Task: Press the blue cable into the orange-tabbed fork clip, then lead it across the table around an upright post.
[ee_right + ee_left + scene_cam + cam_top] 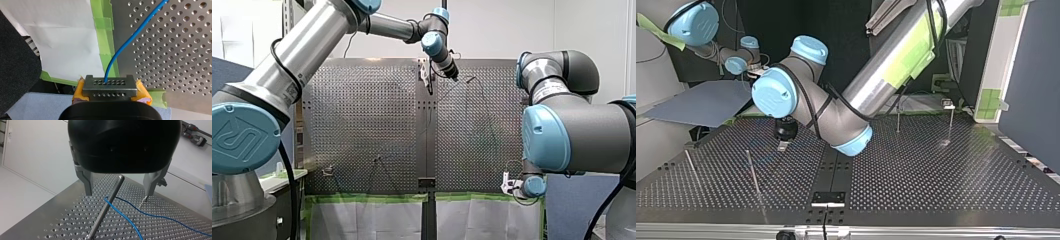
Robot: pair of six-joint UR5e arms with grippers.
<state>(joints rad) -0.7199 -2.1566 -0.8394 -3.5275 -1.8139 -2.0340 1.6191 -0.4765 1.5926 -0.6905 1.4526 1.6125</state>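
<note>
In the left wrist view my left gripper (119,193) is open, its two metal fingers (87,182) standing either side of an upright steel post (106,210). The blue cable (125,216) bends around that post at mid-height and trails back over the perforated table; nothing is held. In the front view this gripper (453,74) hangs at the table's far middle. My right gripper (109,83) holds a metal block with holes between its yellow pads (142,92), with the blue cable running out from the block; it sits off the table's near right corner (512,186). I cannot make out an orange-tabbed clip.
Further thin posts stand on the table: two at the top view's left (691,167) (753,172) and two at its back right (898,120) (951,120). Green tape (105,45) lines the table edge by my right gripper. A small fixture (162,182) sits beyond my left gripper.
</note>
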